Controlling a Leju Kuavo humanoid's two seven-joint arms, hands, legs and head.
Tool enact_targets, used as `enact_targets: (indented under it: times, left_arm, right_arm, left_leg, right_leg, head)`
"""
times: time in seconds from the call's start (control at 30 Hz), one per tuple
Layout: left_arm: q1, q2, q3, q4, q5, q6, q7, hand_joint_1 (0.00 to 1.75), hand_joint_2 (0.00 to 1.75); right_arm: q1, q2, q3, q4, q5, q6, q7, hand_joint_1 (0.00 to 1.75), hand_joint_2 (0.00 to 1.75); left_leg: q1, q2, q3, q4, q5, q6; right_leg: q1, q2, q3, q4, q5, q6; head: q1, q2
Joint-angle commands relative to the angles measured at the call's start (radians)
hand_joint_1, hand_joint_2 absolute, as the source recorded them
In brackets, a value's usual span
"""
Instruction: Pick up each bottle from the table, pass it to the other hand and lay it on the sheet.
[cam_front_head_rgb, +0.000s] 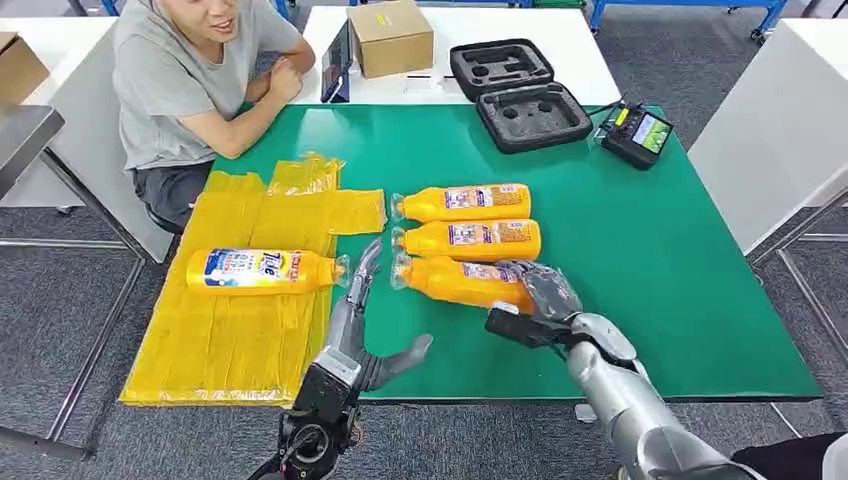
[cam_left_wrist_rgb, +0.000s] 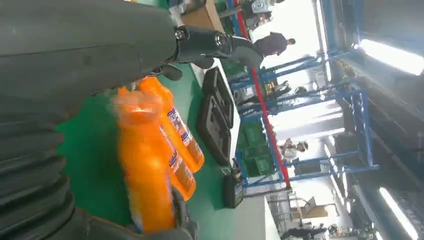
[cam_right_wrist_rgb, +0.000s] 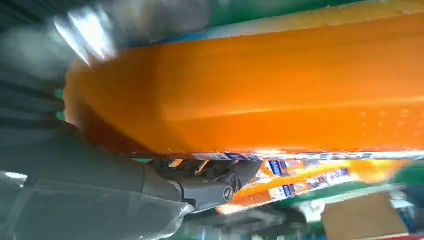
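Three orange bottles lie side by side on the green table (cam_front_head_rgb: 640, 250). My right hand (cam_front_head_rgb: 535, 300) grips the base end of the nearest bottle (cam_front_head_rgb: 455, 281), which looks slightly lifted and tilted; up close that bottle (cam_right_wrist_rgb: 260, 85) sits against the right hand (cam_right_wrist_rgb: 100, 165). The middle bottle (cam_front_head_rgb: 468, 239) and the far bottle (cam_front_head_rgb: 463, 202) lie untouched. A fourth bottle (cam_front_head_rgb: 262, 270) with a blue and white label lies on the yellow sheet (cam_front_head_rgb: 240, 330). My left hand (cam_front_head_rgb: 355, 330) hovers open between the sheet and the nearest bottle, fingers spread. The bottles (cam_left_wrist_rgb: 150, 170) appear blurred beyond my left hand (cam_left_wrist_rgb: 75, 60).
A person (cam_front_head_rgb: 190, 80) sits at the table's far left corner beside the sheet. A cardboard box (cam_front_head_rgb: 390, 35), an open black foam case (cam_front_head_rgb: 515, 90) and a handheld controller (cam_front_head_rgb: 636, 132) stand at the back. The table's right half is bare green.
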Motion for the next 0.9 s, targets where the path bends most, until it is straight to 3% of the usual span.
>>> enact_targets:
  times: [0.03, 0.17, 0.3, 0.47, 0.5, 0.53, 0.63, 0.9]
  left_arm:
    - [0.027, 0.004, 0.039, -0.088, 0.016, 0.125, 0.003, 0.0, 1.75]
    - [0.073, -0.05, 0.148, -0.106, 0.081, 0.178, 0.003, 0.0, 1.75]
    - [0.066, -0.111, 0.233, 0.005, 0.108, 0.11, 0.003, 0.0, 1.75]
    - [0.023, -0.142, 0.248, 0.084, 0.119, 0.093, 0.003, 0.0, 1.75]
    - [0.003, -0.111, 0.2, 0.119, 0.176, 0.1, 0.003, 0.0, 1.75]
    - [-0.022, -0.13, 0.171, 0.177, 0.198, 0.123, 0.003, 0.0, 1.75]
    - [-0.059, -0.131, 0.165, 0.287, 0.234, 0.067, 0.003, 0.0, 1.75]
    - [-0.061, -0.158, 0.171, 0.323, 0.202, 0.009, 0.003, 0.0, 1.75]
  right_arm:
    - [0.152, 0.019, -0.024, -0.136, -0.356, 0.161, -0.063, 1.75, 1.75]
    - [0.223, 0.024, 0.058, -0.306, -0.562, 0.118, -0.063, 1.75, 1.75]
    - [0.287, 0.035, 0.082, -0.429, -0.612, 0.062, -0.063, 1.75, 1.75]
    - [0.351, 0.068, 0.069, -0.529, -0.602, 0.035, -0.063, 1.75, 1.75]
    - [0.369, 0.09, 0.059, -0.562, -0.595, 0.044, -0.063, 1.75, 1.75]
    - [0.381, 0.106, 0.052, -0.586, -0.592, 0.056, -0.063, 1.75, 1.75]
    - [0.385, 0.123, 0.091, -0.599, -0.577, 0.029, -0.063, 1.75, 1.75]
    - [0.334, 0.137, 0.114, -0.537, -0.596, 0.013, -0.063, 1.75, 1.75]
  left_leg:
    - [0.001, -0.002, 0.002, -0.001, 0.0, -0.002]
    - [0.002, -0.001, 0.001, -0.001, -0.001, -0.002]
    - [0.002, -0.001, 0.001, -0.001, -0.002, -0.002]
    - [0.001, -0.002, -0.007, -0.001, 0.0, -0.001]
    - [0.001, -0.002, -0.006, -0.001, -0.001, -0.002]
    - [0.001, -0.002, -0.008, -0.001, 0.0, -0.001]
    - [0.001, -0.002, -0.006, -0.001, -0.002, -0.002]
    - [0.001, 0.0, -0.008, 0.0, -0.002, -0.002]
  right_leg:
    - [0.001, -0.001, 0.003, -0.002, -0.001, -0.001]
    - [0.002, 0.001, 0.001, -0.001, -0.001, -0.002]
    - [0.001, 0.0, 0.002, -0.001, -0.002, -0.002]
    - [0.001, -0.001, -0.005, 0.0, -0.001, -0.001]
    - [0.001, 0.0, -0.004, -0.001, -0.002, -0.001]
    - [0.001, -0.001, -0.006, 0.0, -0.001, -0.001]
    - [0.001, -0.001, -0.005, 0.0, -0.003, -0.002]
    - [0.001, 0.001, -0.008, 0.0, -0.002, -0.001]
  head:
    - [0.0, 0.0]
    - [0.0, 0.0]
    - [0.0, 0.0]
    - [0.0, 0.0]
    - [0.0, 0.0]
    - [0.0, 0.0]
    - [-0.001, 0.0]
    - [0.0, 0.0]
